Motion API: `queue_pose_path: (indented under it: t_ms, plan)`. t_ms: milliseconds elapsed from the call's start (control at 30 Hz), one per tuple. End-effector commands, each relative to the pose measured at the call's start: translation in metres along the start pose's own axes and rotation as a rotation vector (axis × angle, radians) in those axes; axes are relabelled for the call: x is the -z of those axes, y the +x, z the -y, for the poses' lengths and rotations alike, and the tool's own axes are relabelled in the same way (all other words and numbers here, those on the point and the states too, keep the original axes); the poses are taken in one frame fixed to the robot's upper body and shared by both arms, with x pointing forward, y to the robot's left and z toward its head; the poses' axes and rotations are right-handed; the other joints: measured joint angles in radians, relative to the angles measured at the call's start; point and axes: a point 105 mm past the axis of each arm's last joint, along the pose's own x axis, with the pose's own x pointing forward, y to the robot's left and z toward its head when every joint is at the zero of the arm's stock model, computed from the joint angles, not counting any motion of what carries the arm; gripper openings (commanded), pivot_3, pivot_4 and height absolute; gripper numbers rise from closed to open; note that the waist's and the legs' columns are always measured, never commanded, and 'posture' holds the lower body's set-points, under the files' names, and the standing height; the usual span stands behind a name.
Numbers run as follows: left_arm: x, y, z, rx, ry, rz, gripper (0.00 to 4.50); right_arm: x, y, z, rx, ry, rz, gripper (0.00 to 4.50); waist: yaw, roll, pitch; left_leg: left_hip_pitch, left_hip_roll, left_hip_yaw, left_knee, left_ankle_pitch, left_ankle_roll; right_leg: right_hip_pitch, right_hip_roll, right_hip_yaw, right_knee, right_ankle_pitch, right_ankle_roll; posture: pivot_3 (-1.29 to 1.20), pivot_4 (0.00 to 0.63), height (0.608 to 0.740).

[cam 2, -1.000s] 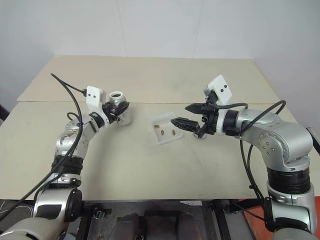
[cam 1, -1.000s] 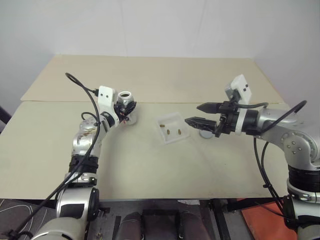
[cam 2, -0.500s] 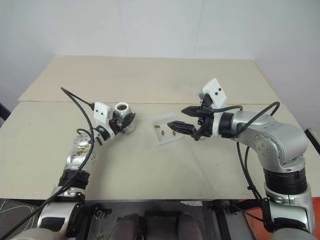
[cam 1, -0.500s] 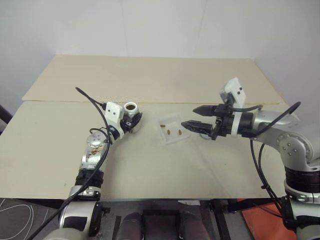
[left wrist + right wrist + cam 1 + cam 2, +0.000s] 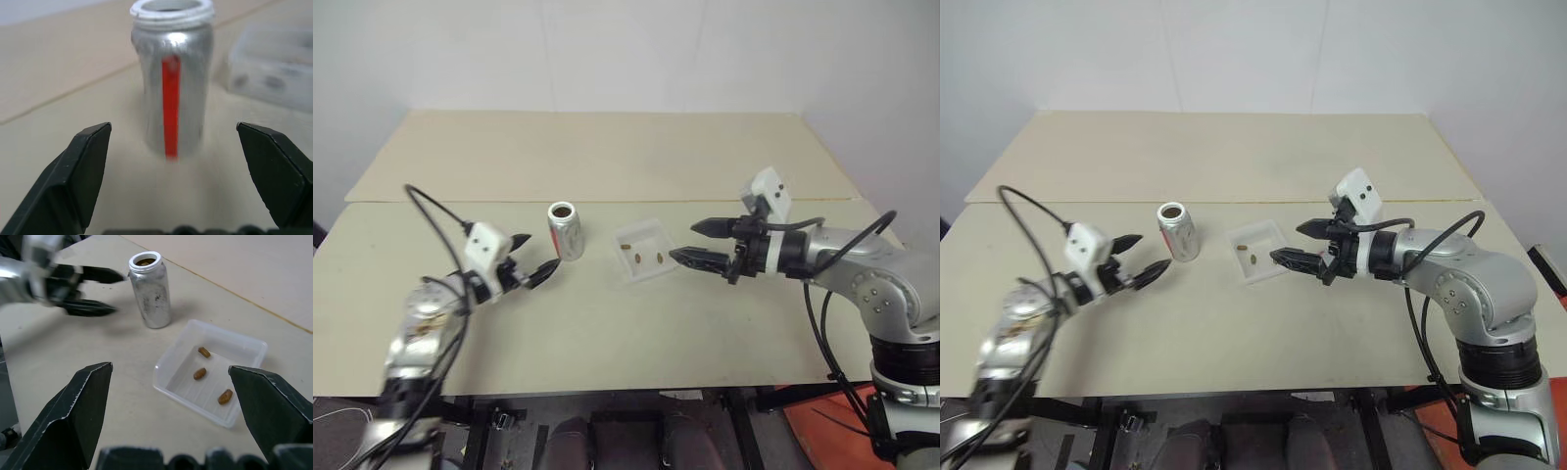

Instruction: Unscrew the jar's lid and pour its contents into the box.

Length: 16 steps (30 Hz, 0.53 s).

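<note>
The small silver-grey cylindrical jar [image 5: 567, 231] with a red stripe down its side stands upright and uncapped on the pale beige table [image 5: 607, 323], its dark mouth facing up. In the head view it sits just at nine o'clock of the shallow clear plastic box [image 5: 644, 252], near it but not touching. Three tiny brown nut-like pieces [image 5: 199, 373] lie on the floor of the box, apart from one another.

The left gripper [image 5: 536, 258] sits at about seven o'clock of the jar, its forearm lying low over the table and its two black fingers pointing towards the jar. The fingers are spread wide and grasp nothing; a clear gap of table separates their tips from the jar. In the left wrist view the jar stands centred between the two fingers [image 5: 83, 171], beyond their tips.

The right gripper [image 5: 690, 242] reaches in from three o'clock, its arm stretched nearly level across the table, fingers pointing at the box. Its jaws are also wide apart and empty, with the lower fingertip just beside the box's rim
</note>
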Motion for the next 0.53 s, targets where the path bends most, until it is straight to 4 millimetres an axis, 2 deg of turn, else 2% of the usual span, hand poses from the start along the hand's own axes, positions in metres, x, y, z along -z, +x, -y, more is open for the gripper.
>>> queue_pose_path:
  t_ms: [33,167,333,533]
  plan:
    - [-0.048,-0.045,0.003,0.059,0.092,0.111,4.47,-0.003,-0.008,0.004,0.014,-0.059,0.035,4.50,0.000,0.000,0.000,0.000,0.001,0.000,0.000,0.000,0.000,0.000,0.000,0.000,-0.001,0.000,0.000,0.00,0.150,0.740]
    - [-0.073,-0.071,0.001,0.090,0.095,0.110,4.47,-0.005,-0.011,0.007,0.011,-0.105,0.055,4.50,0.013,0.001,0.000,0.003,0.001,0.001,0.000,0.000,-0.001,0.002,0.000,-0.001,-0.001,0.000,-0.001,0.00,0.150,0.740]
    - [-0.085,-0.087,-0.002,0.076,0.086,0.112,4.47,-0.003,-0.011,0.006,-0.017,-0.138,0.079,4.50,0.011,0.001,0.001,0.011,0.001,0.002,-0.002,0.000,-0.001,0.009,0.001,0.000,-0.003,0.000,-0.001,0.00,0.150,0.740]
    - [-0.088,-0.085,0.003,0.064,0.070,0.112,4.47,-0.004,-0.008,0.000,-0.043,-0.149,0.097,4.50,0.009,0.001,0.001,0.014,0.000,0.002,-0.007,0.001,-0.001,0.010,0.001,0.000,-0.005,0.000,-0.002,0.00,0.150,0.740]
